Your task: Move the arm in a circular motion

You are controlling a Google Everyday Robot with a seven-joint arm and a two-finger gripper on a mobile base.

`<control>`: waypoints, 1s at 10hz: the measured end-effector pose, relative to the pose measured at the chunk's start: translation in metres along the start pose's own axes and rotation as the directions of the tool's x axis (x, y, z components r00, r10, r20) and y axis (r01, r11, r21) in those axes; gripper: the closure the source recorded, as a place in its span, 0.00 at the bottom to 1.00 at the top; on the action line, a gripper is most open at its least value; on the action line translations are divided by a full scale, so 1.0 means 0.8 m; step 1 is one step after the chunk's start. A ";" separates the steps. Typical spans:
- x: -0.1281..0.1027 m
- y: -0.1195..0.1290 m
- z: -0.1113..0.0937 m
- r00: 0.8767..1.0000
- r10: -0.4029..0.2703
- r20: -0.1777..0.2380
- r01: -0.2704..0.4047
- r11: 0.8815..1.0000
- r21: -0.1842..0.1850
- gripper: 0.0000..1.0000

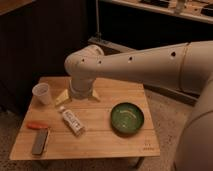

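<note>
The arm [145, 60] is big and cream-white, with thick rounded segments and small dark holes. It reaches in from the right over the small wooden table [100, 142]. It bends at an elbow [82, 62] above the table's back left part. From there a short segment points down to the gripper [79, 96], which sits high over the table's back part. Flat pale-tan parts [62, 96] show at its base. The gripper is just right of a white cup [42, 93]. It holds nothing that I can see.
On the table lie a white bottle on its side [71, 120], a green bowl [127, 118], an orange-red object [36, 125] and a grey flat block [40, 141]. Dark cabinets stand behind. The robot's own body [200, 135] fills the right edge.
</note>
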 end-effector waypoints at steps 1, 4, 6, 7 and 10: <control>0.004 -0.006 0.002 1.000 -0.008 0.002 0.008 1.000 0.004 0.00; -0.003 -0.020 0.001 1.000 -0.014 0.004 0.014 1.000 0.011 0.00; 0.006 -0.018 0.002 1.000 -0.021 0.010 0.021 1.000 0.020 0.00; 0.018 -0.010 0.001 1.000 -0.024 0.010 0.024 0.999 0.022 0.00; 0.040 0.002 -0.002 0.999 -0.029 0.018 0.028 0.999 0.045 0.00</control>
